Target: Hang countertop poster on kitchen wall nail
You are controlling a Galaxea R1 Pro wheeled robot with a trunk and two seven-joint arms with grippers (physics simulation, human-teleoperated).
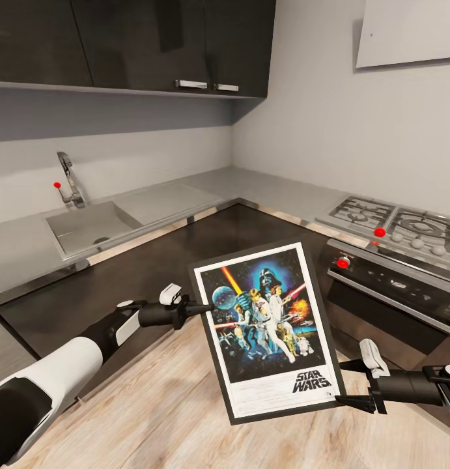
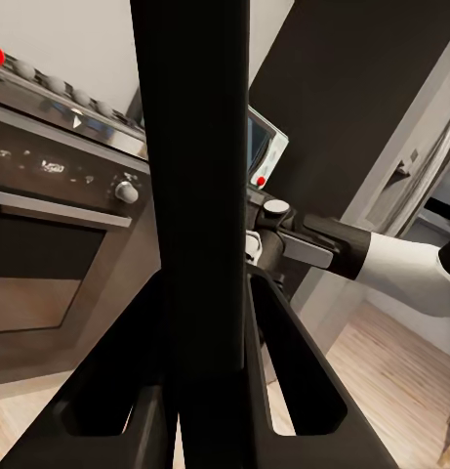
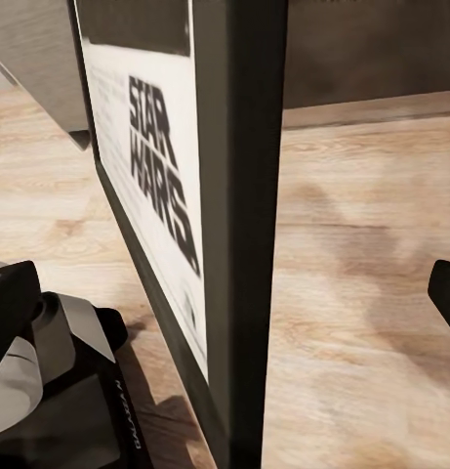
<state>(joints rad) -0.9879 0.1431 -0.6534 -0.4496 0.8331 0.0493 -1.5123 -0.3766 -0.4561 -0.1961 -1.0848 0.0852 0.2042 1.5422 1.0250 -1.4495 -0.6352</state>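
The Star Wars poster (image 1: pixel 269 331) hangs tilted in the air above the wooden floor, in front of the corner of the grey kitchen countertop (image 1: pixel 166 200). My left gripper (image 1: pixel 197 307) is shut on the poster's left edge. In the left wrist view the black frame (image 2: pixel 190 147) runs up between the closed fingers (image 2: pixel 293 371). My right gripper (image 1: pixel 347 384) stands open around the poster's lower right corner. The right wrist view looks along the frame edge (image 3: pixel 239 244), with a gap to each finger and the "STAR WARS" lettering visible.
The sink (image 1: pixel 88 228) with its tap sits at the back left, with a small red pin (image 1: pixel 56 185) on the tip of the tap's lever. The gas hob (image 1: pixel 394 221) and oven (image 1: pixel 394 290) stand at the right. Dark upper cabinets (image 1: pixel 153 39) hang above.
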